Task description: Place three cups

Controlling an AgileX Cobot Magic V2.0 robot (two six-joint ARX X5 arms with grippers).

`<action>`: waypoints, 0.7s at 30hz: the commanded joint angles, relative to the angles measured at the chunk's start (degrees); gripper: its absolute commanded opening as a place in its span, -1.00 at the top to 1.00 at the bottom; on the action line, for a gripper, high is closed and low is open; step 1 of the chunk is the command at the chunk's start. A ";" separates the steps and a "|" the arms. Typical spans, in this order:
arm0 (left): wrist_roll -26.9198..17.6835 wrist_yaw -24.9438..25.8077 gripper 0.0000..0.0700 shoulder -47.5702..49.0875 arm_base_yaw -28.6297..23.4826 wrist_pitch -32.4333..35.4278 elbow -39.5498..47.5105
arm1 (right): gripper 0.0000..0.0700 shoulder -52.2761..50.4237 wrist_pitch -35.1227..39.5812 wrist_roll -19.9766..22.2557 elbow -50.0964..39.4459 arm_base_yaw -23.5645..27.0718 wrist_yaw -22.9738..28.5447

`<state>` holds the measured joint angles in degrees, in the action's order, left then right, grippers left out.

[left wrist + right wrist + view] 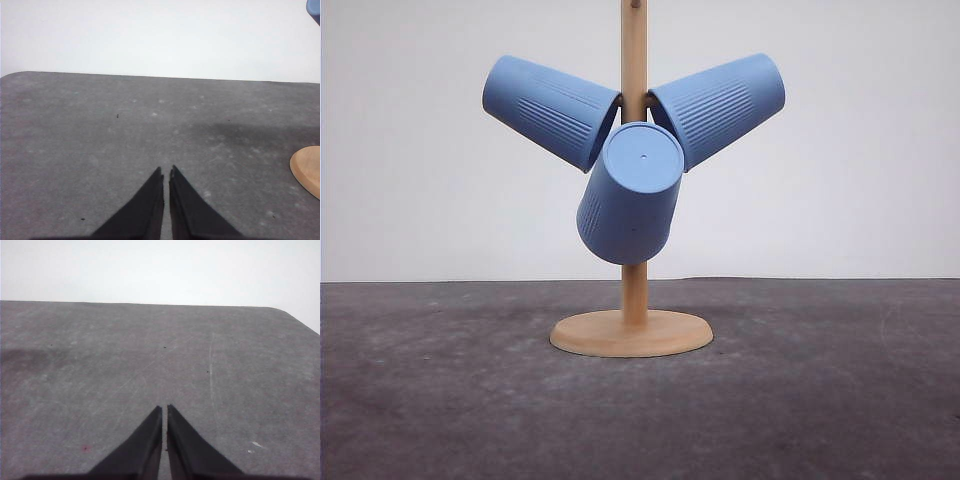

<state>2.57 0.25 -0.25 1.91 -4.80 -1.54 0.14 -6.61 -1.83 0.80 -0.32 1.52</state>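
Note:
Three light-blue ribbed cups hang mouth-inward on a wooden stand (634, 290) in the front view. One cup (548, 108) tilts up to the left, one cup (720, 105) tilts up to the right, and the third cup (631, 195) points its flat base toward the camera. My left gripper (166, 172) is shut with nothing in it, low over the grey mat, with the stand's round base (307, 170) off to one side and a sliver of a blue cup (314, 9) at the frame corner. My right gripper (164, 410) is shut and empty over bare mat.
The dark grey mat (440, 390) covers the table, with a white wall behind. The stand's round wooden foot (631, 335) sits at the middle of the mat. The mat's rounded far corners show in both wrist views.

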 commanded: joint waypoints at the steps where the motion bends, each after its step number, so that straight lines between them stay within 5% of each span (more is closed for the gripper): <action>1: 0.00 0.13 1.00 0.07 -0.02 0.49 0.83 | 0.96 0.04 0.61 -0.74 -0.11 0.09 0.04; 21: 0.00 0.13 1.00 0.07 -0.02 0.49 0.83 | 0.96 0.04 0.60 -0.74 -0.11 0.07 0.04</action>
<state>2.57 0.25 -0.25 1.91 -4.80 -1.54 0.14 -6.61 -1.83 0.80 -0.32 1.52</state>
